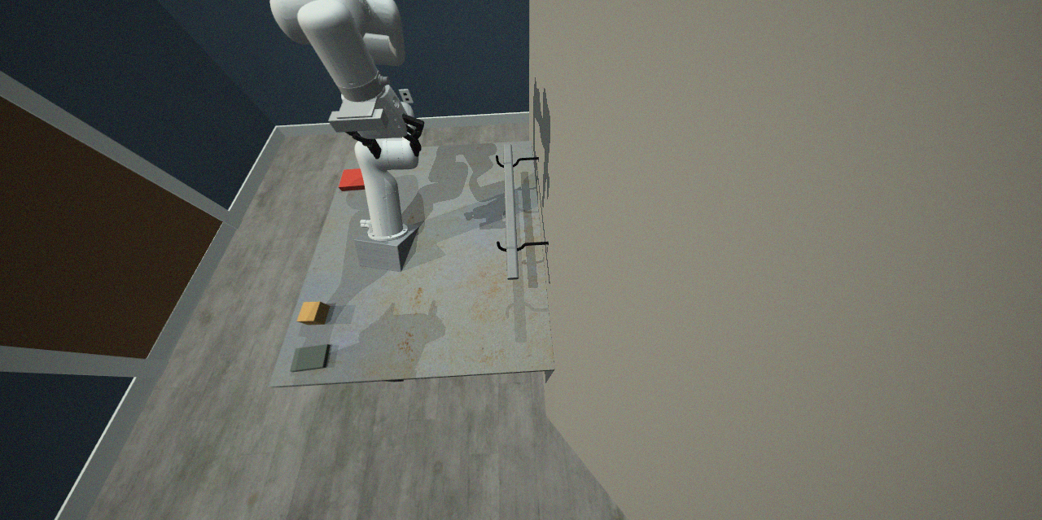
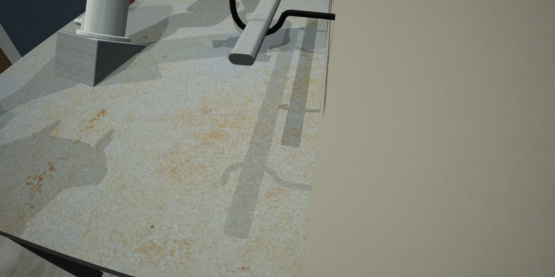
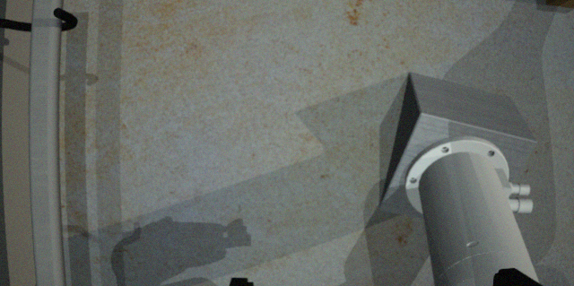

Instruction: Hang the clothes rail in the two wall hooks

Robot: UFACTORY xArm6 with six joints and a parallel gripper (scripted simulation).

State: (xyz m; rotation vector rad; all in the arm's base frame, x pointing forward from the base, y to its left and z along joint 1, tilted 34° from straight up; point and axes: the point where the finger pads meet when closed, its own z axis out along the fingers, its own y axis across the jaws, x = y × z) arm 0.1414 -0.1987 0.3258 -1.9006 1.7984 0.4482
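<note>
The grey clothes rail (image 1: 511,211) lies in the two black wall hooks, the far hook (image 1: 515,160) and the near hook (image 1: 521,246), beside the beige wall. In the exterior view the rail (image 2: 260,15) rests in the curve of the near hook (image 2: 279,21). In the wrist view the rail (image 3: 45,134) runs along the left edge and crosses a hook (image 3: 49,21). My gripper (image 1: 395,136) is open and empty, high above the table near the arm's base, well away from the rail.
The arm's base block (image 1: 383,247) stands on the rusty metal table. A red block (image 1: 352,179) lies behind the base. An orange block (image 1: 313,312) and a grey-green block (image 1: 310,357) lie near the table's front left.
</note>
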